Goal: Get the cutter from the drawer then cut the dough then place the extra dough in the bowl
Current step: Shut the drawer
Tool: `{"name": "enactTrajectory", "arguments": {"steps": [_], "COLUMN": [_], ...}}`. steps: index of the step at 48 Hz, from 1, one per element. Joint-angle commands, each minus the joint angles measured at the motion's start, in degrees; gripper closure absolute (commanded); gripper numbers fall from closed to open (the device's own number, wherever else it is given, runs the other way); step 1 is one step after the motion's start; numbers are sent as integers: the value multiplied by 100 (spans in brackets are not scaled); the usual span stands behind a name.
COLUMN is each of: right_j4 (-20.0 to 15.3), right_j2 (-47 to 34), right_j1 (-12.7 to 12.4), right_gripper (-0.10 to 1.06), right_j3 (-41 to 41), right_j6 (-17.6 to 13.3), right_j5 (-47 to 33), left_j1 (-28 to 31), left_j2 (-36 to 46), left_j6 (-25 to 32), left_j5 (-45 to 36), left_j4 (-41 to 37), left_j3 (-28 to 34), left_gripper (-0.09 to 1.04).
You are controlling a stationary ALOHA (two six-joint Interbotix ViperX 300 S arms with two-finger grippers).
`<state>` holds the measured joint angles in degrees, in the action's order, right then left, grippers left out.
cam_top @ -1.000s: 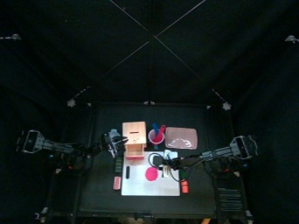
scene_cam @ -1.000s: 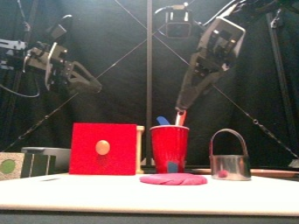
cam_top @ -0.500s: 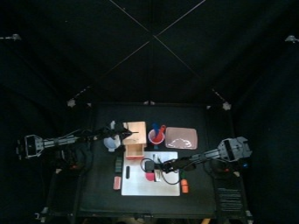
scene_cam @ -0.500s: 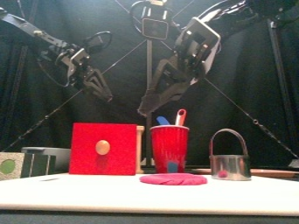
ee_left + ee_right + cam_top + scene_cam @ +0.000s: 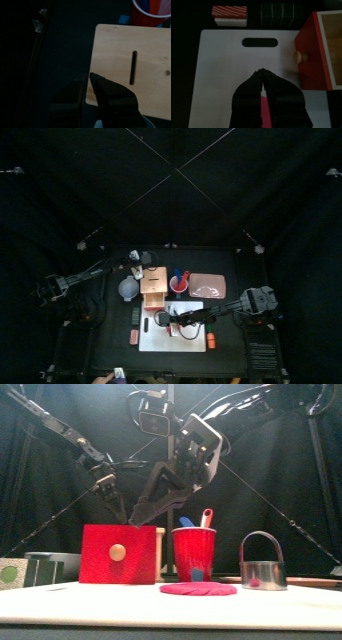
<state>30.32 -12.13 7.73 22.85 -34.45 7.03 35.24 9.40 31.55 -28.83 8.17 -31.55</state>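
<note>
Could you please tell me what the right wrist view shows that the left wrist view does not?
Only the right wrist view shows the white cutting board, the red drawer front, and the dark green sushi roll and a red-striped toy food off the board's grip-hole end. Only the left wrist view shows the wooden box from above, with its slot, and the red cup. Both show part of that box, and each shows its own gripper, the right gripper and the left gripper, with jaws shut on nothing.
</note>
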Motion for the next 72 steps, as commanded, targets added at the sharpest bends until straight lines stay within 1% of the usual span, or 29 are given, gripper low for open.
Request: {"name": "enactTrajectory", "arguments": {"steps": [1,12,17,24,36,49,57,72], "right_j4": [-26,-158,-167,-167,-132,-114,-114,-35], "right_j2": [79,-211,-308,-404,-677,-940,-976,-984], "right_j1": [-35,-9,-18,-35,-123,-387,-457,-492], "right_gripper": [86,86,86,86,86,86,86,86], "right_j3": [-167,-360,-448,-589,-905,-1213,-1318,-1336], "right_j6": [-53,-53,-53,-18,9,9,35,26], "right_j5": [-35,-35,-26,-9,88,404,431,492], "left_j1": [62,176,202,202,193,158,105,-62], "left_j2": [-369,-1222,-1494,-1696,-1723,-1758,-1854,-1969], "left_j6": [79,352,466,527,606,650,659,668], "left_j5": [-123,-545,-729,-1002,-1116,-1072,-1028,-967], "left_j4": [-193,-360,-343,-343,-343,-352,-378,-396], "left_j3": [598,1371,1626,1828,1767,1688,1731,1811], "left_gripper": [36,43,43,43,44,44,44,44]}}
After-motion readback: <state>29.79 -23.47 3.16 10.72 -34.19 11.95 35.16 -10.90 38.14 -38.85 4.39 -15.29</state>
